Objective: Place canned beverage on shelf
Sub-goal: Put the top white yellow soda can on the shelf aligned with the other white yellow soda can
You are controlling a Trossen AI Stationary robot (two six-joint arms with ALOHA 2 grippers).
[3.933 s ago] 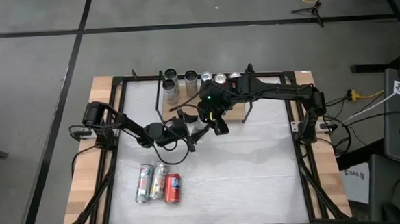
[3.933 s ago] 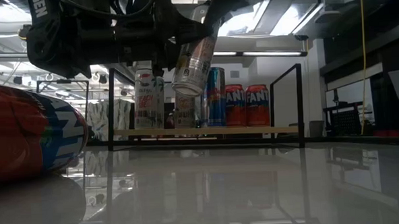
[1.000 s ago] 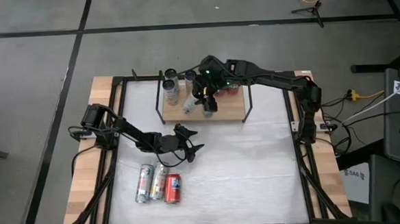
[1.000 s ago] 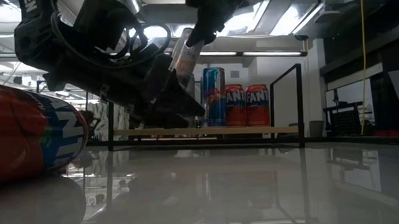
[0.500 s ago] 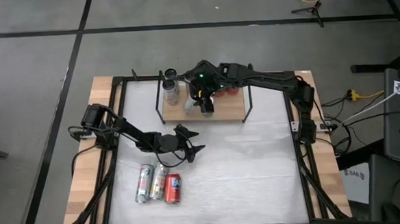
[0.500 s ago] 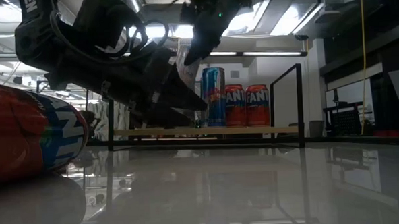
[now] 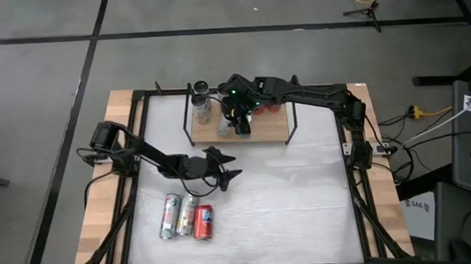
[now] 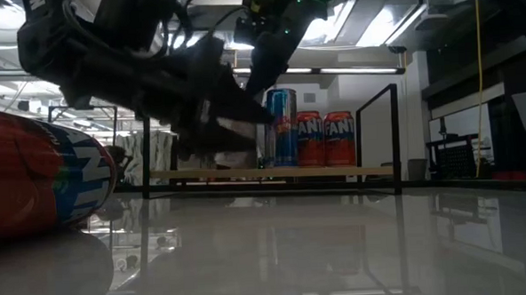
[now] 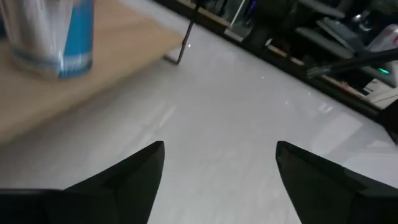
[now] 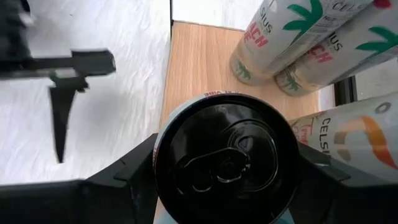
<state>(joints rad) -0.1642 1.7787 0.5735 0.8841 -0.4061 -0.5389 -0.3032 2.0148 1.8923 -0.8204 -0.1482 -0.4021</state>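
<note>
Right gripper [image 10: 217, 180] over the shelf [image 7: 260, 131], fingers [image 10: 124, 180] clamped either side of a black-topped can [image 10: 221, 158]; three pale cans [image 10: 298, 31] just beyond the fingertips on the board. Left gripper [image 9: 217, 174] low over the white table [image 9: 249, 106], fingers spread wide, nothing between them, shelf corner ahead.

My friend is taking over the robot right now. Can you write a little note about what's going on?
Right gripper: jaws shut on a can, over the shelf near cans already standing there.
Left gripper: jaws open, empty, above the table in front of the shelf.
Done: several cans on the shelf.
Still to do: set this can down and release; three cans lie on the table near the front.
</note>
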